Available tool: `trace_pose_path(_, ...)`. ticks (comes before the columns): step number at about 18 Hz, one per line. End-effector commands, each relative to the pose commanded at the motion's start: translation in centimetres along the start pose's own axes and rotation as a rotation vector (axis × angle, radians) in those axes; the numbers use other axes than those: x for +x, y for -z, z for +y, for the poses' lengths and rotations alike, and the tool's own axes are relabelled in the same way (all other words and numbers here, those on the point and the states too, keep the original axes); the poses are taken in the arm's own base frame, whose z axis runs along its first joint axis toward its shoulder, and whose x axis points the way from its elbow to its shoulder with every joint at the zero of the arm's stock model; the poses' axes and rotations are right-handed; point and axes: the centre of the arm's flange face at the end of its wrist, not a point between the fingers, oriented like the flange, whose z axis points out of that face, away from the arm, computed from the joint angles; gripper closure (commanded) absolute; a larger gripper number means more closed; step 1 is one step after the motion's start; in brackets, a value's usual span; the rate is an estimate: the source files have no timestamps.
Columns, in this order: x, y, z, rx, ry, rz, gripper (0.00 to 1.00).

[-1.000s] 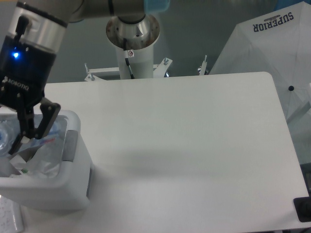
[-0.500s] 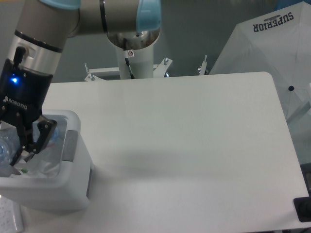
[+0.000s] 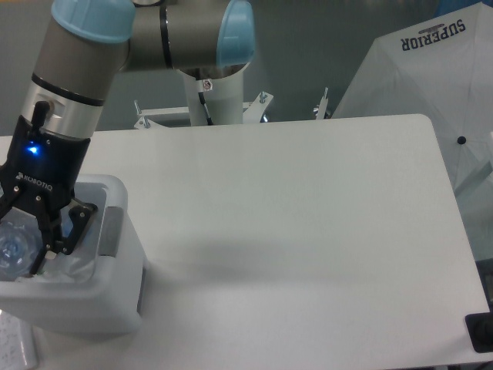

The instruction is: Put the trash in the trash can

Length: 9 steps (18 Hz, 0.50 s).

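The white boxy trash can (image 3: 115,297) with a grey tab (image 3: 112,230) stands at the table's front left corner. My gripper (image 3: 60,231) has reached down inside its opening, with the dark fingers (image 3: 80,220) below the rim. A clear plastic bottle (image 3: 14,247) shows at the left of the fingers, inside the can, and the gripper is partly open. Translucent plastic of the bag (image 3: 75,262) lies in the can under the fingers. The contact between pads and bottle is partly hidden by the gripper body.
The white table (image 3: 293,223) stretches to the right of the can. The arm's base column (image 3: 209,92) stands at the back edge. A white canopy marked SUPERIOR (image 3: 431,85) is at the right, and a dark object (image 3: 481,331) at the front right corner.
The gripper has sunk lower into the trash can, and the clear bottle has gone down with it. The can has not shifted.
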Motion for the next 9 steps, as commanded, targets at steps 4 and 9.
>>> trace_pose_path(4,-0.2,0.3,0.0,-0.002,0.046,-0.009,0.00)
trace_pose_path(9,-6.5,5.1,0.8,0.034,0.129,-0.115,0.00)
